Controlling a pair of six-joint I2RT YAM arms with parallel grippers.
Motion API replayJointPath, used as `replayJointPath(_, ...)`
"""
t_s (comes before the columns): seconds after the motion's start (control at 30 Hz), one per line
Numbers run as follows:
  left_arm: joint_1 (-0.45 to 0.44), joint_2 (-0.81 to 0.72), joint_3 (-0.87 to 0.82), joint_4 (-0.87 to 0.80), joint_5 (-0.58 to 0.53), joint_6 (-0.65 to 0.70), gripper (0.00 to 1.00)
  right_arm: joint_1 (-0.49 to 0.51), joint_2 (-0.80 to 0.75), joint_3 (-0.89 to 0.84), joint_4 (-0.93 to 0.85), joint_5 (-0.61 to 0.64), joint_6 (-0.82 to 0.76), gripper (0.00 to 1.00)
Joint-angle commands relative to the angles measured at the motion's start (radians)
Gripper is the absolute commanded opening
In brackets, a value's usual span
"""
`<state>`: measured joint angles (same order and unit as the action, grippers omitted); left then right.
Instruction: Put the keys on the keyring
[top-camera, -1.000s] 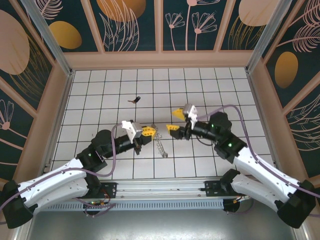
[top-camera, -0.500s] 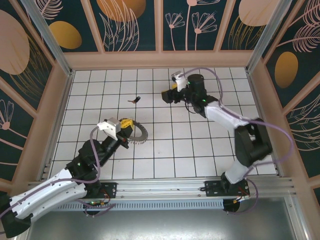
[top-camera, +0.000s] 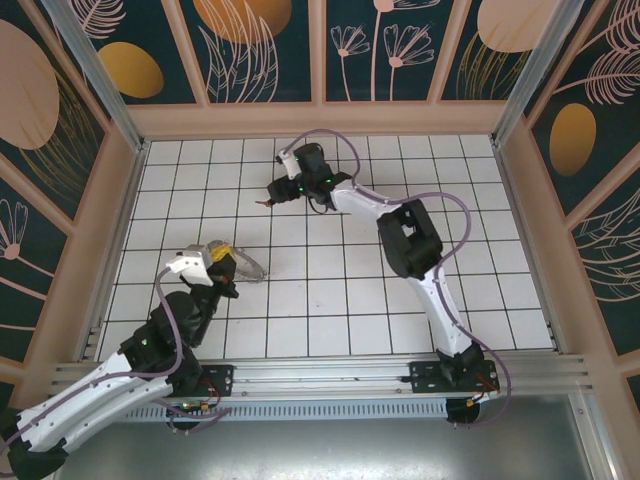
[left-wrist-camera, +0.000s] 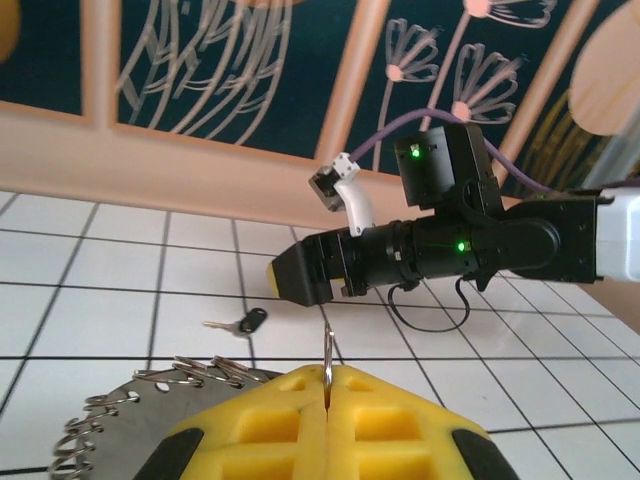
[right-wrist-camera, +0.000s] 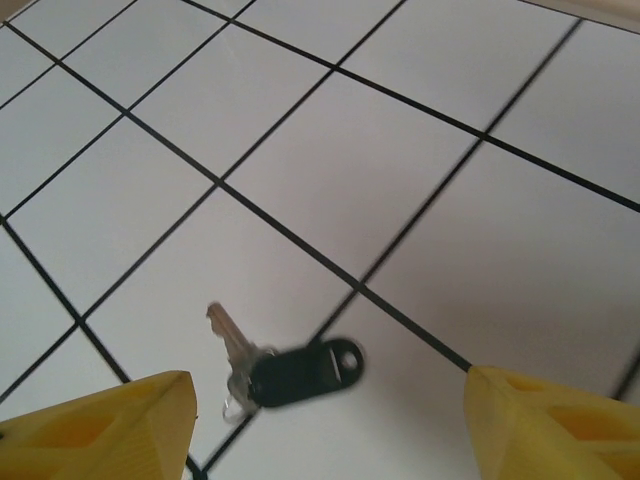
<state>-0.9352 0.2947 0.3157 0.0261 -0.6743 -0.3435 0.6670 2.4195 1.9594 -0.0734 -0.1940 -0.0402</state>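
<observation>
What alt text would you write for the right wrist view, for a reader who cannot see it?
A small key with a black head and silver blade lies across a dark grid line on the white tiled floor. The right gripper hovers over it, its yellow jaws open wide at the bottom corners.

White arm shells (top-camera: 90, 385), black joints (top-camera: 410, 240); purple cables (left-wrist-camera: 392, 143) run behind yellow ribbed fingers (left-wrist-camera: 280, 425); green lights (left-wrist-camera: 461, 245) glow.
</observation>
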Motion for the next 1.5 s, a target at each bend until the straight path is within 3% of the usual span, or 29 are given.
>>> replayJointPath(0.0, -0.004, -0.051, -0.004, -0.022, -0.100, -0.043, 0.00, 0.020, 0.078, 0.120, -0.079, 0.065, 0.029, 0.71)
replayJointPath(0.4, -0.005, -0.076, -0.035, -0.025, -0.112, -0.048, 0.00, 0.076, 0.149, 0.171, -0.084, 0.169, 0.044, 0.61)
replayJointPath(1.27, -0.004, -0.098, -0.059, 0.005, -0.011, 0.023, 0.00, 0.108, 0.161, 0.146, -0.098, 0.191, 0.050, 0.38)
replayJointPath(1.47, -0.005, -0.098, -0.052, 0.005, -0.013, 0.044, 0.00, 0.107, 0.171, 0.153, -0.111, 0.196, 0.050, 0.38)
